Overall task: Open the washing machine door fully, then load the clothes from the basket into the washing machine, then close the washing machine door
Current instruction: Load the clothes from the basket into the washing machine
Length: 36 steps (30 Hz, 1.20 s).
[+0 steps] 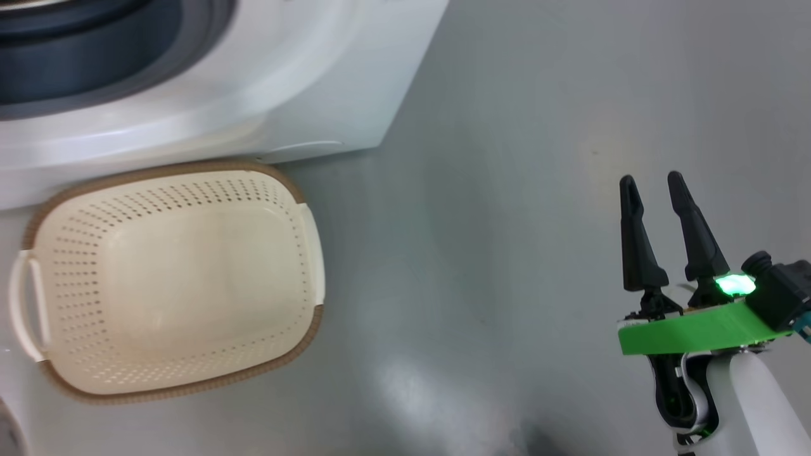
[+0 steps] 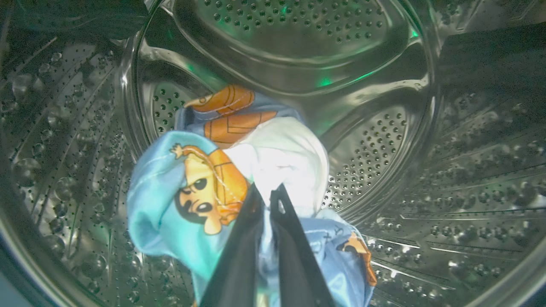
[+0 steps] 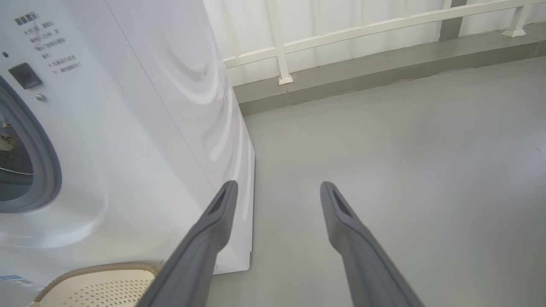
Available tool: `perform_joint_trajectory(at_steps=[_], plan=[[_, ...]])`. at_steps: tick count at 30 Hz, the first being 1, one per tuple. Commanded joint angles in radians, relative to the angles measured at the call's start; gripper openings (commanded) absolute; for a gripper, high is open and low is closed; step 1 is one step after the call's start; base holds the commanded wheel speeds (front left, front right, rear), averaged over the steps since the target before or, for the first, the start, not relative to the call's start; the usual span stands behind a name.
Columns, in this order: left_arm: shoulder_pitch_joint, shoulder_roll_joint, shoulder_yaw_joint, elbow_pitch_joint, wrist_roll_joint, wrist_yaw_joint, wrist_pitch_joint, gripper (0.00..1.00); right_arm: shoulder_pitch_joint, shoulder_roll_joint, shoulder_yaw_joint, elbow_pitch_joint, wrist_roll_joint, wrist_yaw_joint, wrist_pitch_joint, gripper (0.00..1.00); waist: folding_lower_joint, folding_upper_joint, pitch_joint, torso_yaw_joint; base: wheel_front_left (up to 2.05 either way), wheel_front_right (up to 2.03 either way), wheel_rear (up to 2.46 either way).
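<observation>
**Now: left gripper [image 2: 268, 190] clamped on the clothes [image 2: 170, 213] inside the drum [image 2: 384, 162]**

Its two fingers [image 2: 239, 260] are pressed together on a fold of light blue printed fabric. The right gripper [image 1: 652, 180] hangs spread wide, holding nothing, above the grey floor [image 1: 494, 253]. The basket [image 1: 76, 266] sits just before the washing machine [image 1: 285, 95].

Clothes [image 2: 162, 213]: light blue, orange-and-yellow cartoon figure with black hair, white patch in middle. Drum [image 2: 426, 204]: shiny steel, dotted with rows of small holes, green glints on back wall. Left gripper [image 2: 268, 189]: fingers black. Basket [image 1: 82, 253]: cream walls peppered with hole rows, brown woven-look rim. Washing machine [image 1: 317, 76]: glossy white, grey gasket [image 3: 49, 170], small blue label [image 3: 17, 281]. Right gripper [image 1: 651, 178]: black fingers, bright green band, glowing green light. Floor [image 1: 494, 221]: plain pale grey. Railing [image 3: 341, 32]: white.
</observation>
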Motion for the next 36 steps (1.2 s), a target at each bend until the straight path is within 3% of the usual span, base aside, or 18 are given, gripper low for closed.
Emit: perform_joint_trajectory(at_steps=[1,9,16,26,36], plan=[[-0.018,0.058,0.037,-0.001,0.035,-0.003,-0.005,1.00,-0.014,-0.002,0.023,-0.026,0.001,0.008,-0.005,1.00,0.0000,-0.0001,0.041,-0.038,0.00,0.00,0.00],[-0.006,0.038,0.132,0.023,0.085,-0.003,-0.005,1.00,-0.019,0.009,0.025,-0.017,0.000,0.008,-0.005,1.00,0.0000,-0.0001,0.038,-0.045,0.00,0.00,0.00],[0.042,0.011,0.121,-0.007,0.114,-0.003,-0.005,1.00,-0.021,0.012,0.028,-0.016,-0.003,0.008,-0.005,1.00,0.0000,-0.0001,0.011,-0.030,0.00,0.00,0.00],[0.220,-0.040,0.160,-0.091,0.169,-0.003,-0.005,1.00,-0.018,-0.020,0.032,-0.005,-0.009,0.008,-0.005,1.00,0.0000,-0.0001,-0.065,0.002,0.00,0.00,0.00],[0.432,-0.096,0.138,-0.189,0.237,-0.003,-0.005,1.00,-0.005,-0.071,0.025,0.013,-0.011,0.008,-0.005,1.00,0.0000,-0.0001,-0.158,0.051,0.00,0.00,0.00]])
